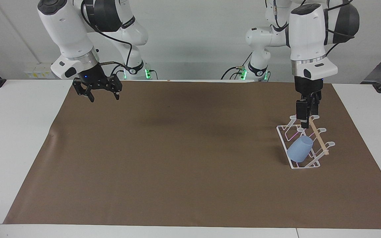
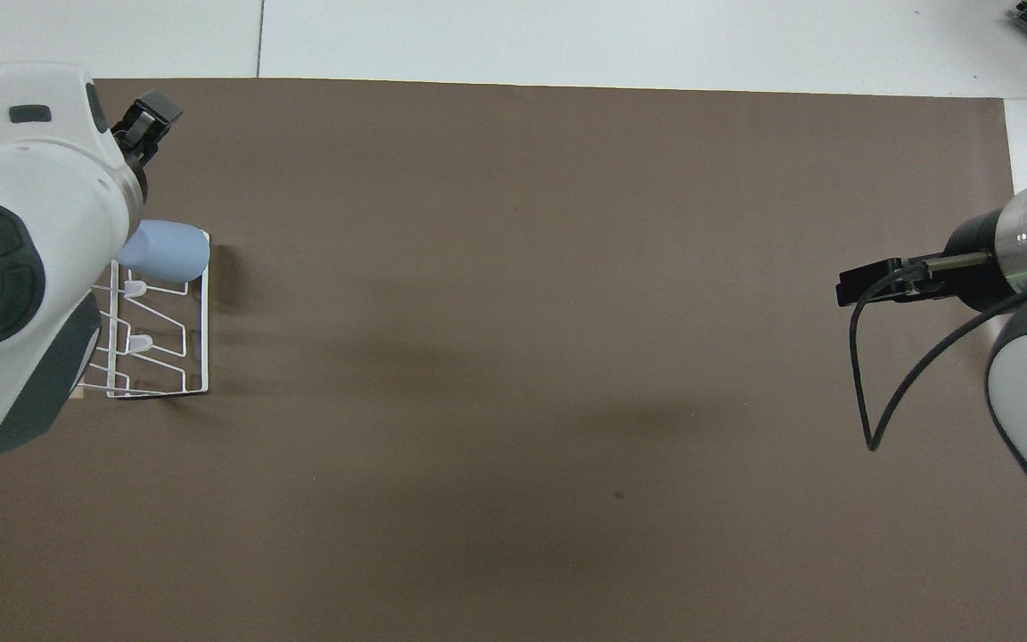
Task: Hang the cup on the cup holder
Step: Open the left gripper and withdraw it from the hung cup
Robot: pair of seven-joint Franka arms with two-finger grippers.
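The left gripper (image 1: pixel 306 123) hangs in the air over the cup holder (image 1: pixel 304 142), pointing down at a slant, with nothing in it. Its fingers stand apart and touch nothing, and there is a clear gap of air between them and the cup (image 1: pixel 300 149). The cup is light blue and sits tilted on one of the rack's slanted wire prongs, at the end of the rack that is farthest from the robots. The cup holder is a white wire rack with a pale wooden stick (image 1: pixel 319 138) along its top, and it stands on the brown mat (image 1: pixel 177 158) toward the left arm's end of the table, close to that short edge of the mat. The rack's other prongs, nearer to the robots, are bare. The right gripper (image 1: pixel 104 96) waits in the air over the mat at the right arm's end, with its fingers spread wide and holding nothing. Between the two grippers the brown mat lies flat and open, a big stretch of room. White table (image 1: pixel 15 132) shows around the mat on every side.
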